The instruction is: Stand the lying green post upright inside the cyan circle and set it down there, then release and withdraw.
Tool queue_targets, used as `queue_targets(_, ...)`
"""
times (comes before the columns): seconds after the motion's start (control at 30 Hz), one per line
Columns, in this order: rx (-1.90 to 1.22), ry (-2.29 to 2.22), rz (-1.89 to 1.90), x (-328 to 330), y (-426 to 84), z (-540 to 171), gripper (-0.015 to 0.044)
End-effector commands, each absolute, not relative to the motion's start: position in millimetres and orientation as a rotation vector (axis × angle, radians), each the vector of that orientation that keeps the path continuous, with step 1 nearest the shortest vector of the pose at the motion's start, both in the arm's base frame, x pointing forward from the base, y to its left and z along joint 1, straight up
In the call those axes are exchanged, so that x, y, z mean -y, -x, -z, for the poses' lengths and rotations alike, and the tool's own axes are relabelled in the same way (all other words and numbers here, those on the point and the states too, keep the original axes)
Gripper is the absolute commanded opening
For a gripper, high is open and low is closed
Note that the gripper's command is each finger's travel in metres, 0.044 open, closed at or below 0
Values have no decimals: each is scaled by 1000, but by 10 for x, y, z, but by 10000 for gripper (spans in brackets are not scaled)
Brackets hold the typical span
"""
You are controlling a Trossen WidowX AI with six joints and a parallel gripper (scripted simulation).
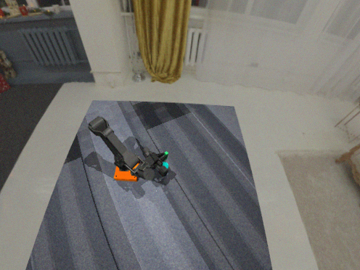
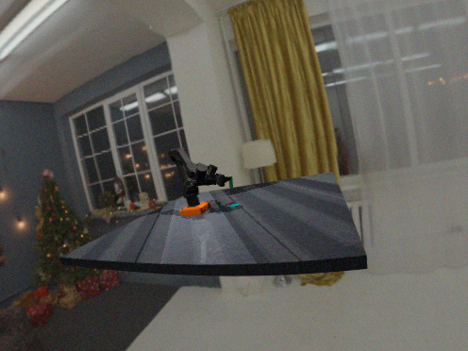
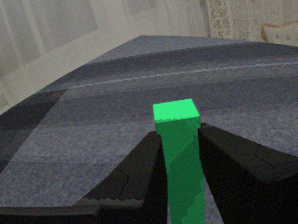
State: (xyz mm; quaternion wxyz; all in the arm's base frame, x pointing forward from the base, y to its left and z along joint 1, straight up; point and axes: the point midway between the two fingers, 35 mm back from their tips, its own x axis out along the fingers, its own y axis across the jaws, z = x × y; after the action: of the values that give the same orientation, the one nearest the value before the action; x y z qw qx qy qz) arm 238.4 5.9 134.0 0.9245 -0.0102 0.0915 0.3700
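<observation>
The green post (image 1: pixel 166 153) (image 2: pixel 231 182) (image 3: pixel 182 160) is held upright, or nearly so, between the fingers of my gripper (image 2: pixel 229 178) (image 3: pixel 178 137). My gripper is shut on it near its upper end. In the exterior view the post hangs in the air above the table. The cyan circle (image 1: pixel 165 165) (image 2: pixel 234 205) lies flat on the table, below the post's lower end. In the top view the arm covers part of the circle. The circle does not show in the wrist view, where the post's lower end is out of frame.
The arm's orange base (image 1: pixel 125 175) (image 2: pixel 194 208) stands on the striped dark table (image 1: pixel 214 203) (image 2: pixel 283 236), to the left of the circle in the top and exterior views. Shadows of the arm fall around the base and circle. No other object shows on the table.
</observation>
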Motion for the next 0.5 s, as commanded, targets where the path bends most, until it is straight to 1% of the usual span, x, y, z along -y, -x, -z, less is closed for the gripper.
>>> queue_targets(0.0, -164, 26, -765, -73, -2340, -1329, 23)
queue_targets(0.47, -81, 45, -776, -79, -2226, -1345, 23)
